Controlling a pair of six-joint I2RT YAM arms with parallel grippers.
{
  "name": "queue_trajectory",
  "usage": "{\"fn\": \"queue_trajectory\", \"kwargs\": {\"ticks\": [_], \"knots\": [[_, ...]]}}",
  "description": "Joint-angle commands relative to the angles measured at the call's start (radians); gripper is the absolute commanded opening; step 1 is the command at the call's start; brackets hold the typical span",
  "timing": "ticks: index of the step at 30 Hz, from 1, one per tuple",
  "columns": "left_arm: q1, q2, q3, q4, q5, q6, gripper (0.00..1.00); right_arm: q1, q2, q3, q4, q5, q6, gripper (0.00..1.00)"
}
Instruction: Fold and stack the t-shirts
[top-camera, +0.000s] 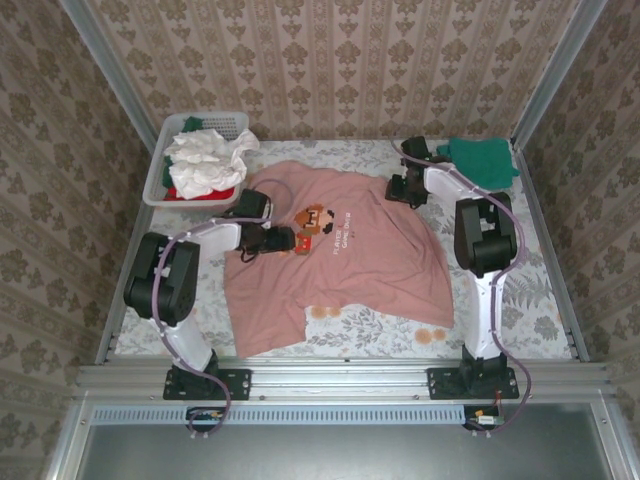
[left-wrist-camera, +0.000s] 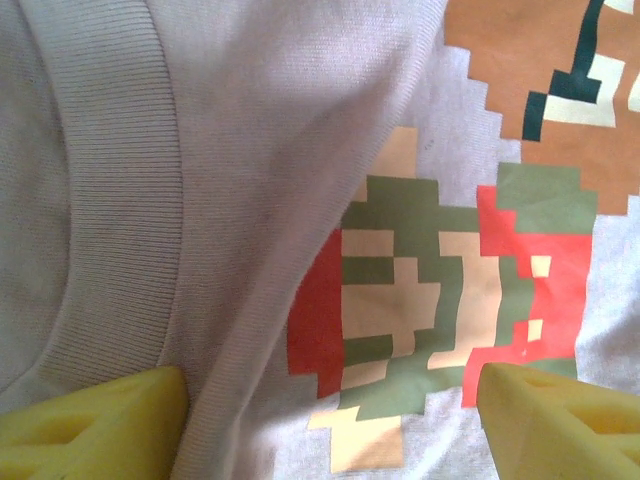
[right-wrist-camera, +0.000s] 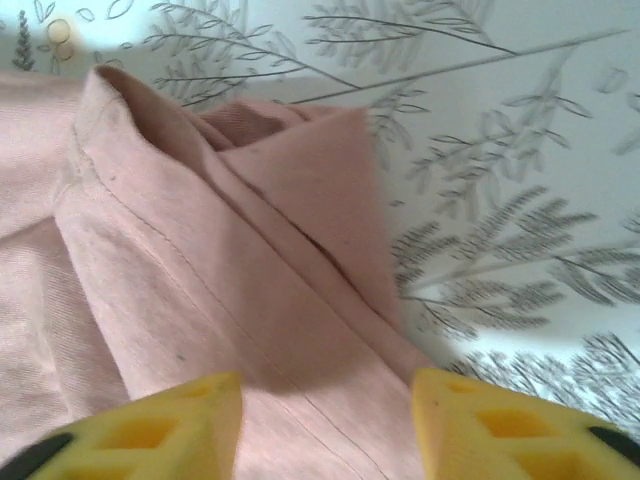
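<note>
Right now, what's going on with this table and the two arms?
Both arms are working on a dusty-pink t-shirt, spread face up and not yet folded on the table. The left tool is over the pixel figure on the chest beside the collar, with its jaws apart. The right tool is open above the bunched far sleeve. A teal-green shirt lies in the far right corner. White shirts fill the basket.

chest lettering (top-camera: 348, 238) readable, red shirt (top-camera: 212, 192) mostly buried
</note>
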Motion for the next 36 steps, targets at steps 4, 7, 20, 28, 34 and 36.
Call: {"fn": "queue_trajectory", "kwargs": {"ticks": [4,7,20,28,34,36], "knots": [[-0.011,-0.013,-0.05,-0.039,0.03,-0.026,0.78,-0.012,0.013,0.016,-0.102,0.058,-0.014,0.19],[-0.01,-0.013,-0.047,-0.048,0.03,-0.02,0.78,-0.028,-0.025,0.026,-0.12,0.088,-0.029,0.05],[-0.044,-0.037,-0.115,0.001,0.065,-0.07,0.78,-0.16,-0.227,-0.205,-0.092,0.244,0.019,0.0],[-0.021,-0.114,0.085,-0.169,0.037,0.019,0.96,-0.116,-0.293,-0.245,-0.072,0.194,-0.005,0.58],[-0.025,0.045,0.456,-0.251,-0.132,0.156,1.0,0.016,-0.497,-0.374,-0.062,0.29,0.005,0.66],[-0.026,0.169,0.599,-0.273,-0.167,0.194,1.0,0.068,-0.571,-0.459,-0.024,0.276,0.03,0.67]]}}
